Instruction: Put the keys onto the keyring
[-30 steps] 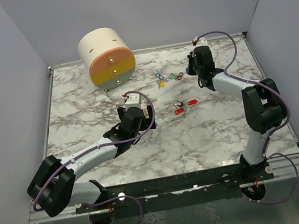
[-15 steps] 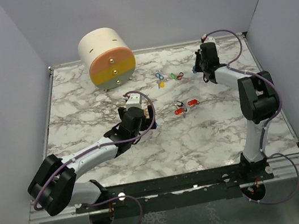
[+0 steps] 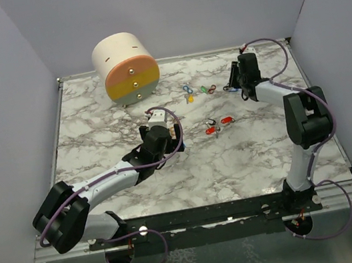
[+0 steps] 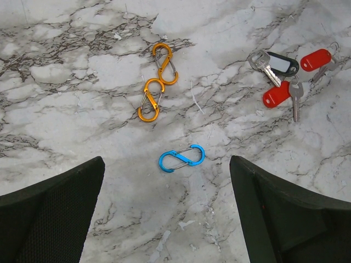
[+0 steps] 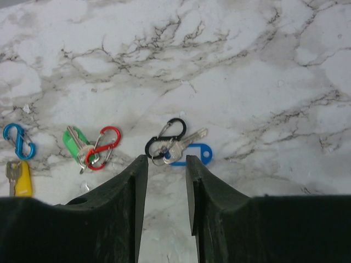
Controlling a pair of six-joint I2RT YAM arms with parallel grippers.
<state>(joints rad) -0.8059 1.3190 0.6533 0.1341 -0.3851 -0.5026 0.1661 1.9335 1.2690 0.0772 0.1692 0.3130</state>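
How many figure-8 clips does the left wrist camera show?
3: one orange clip upper centre, a second orange clip just below it, a blue clip lower centre. Others may lie outside this view.

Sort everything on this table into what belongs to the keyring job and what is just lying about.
For the job:
- blue-tagged key, green-tagged key, yellow-tagged key, red-tagged keys, black-tagged key
- figure-8 clips, likely the rings: blue clips, orange clips, black clip, red clip

Lying about:
- round drawer box
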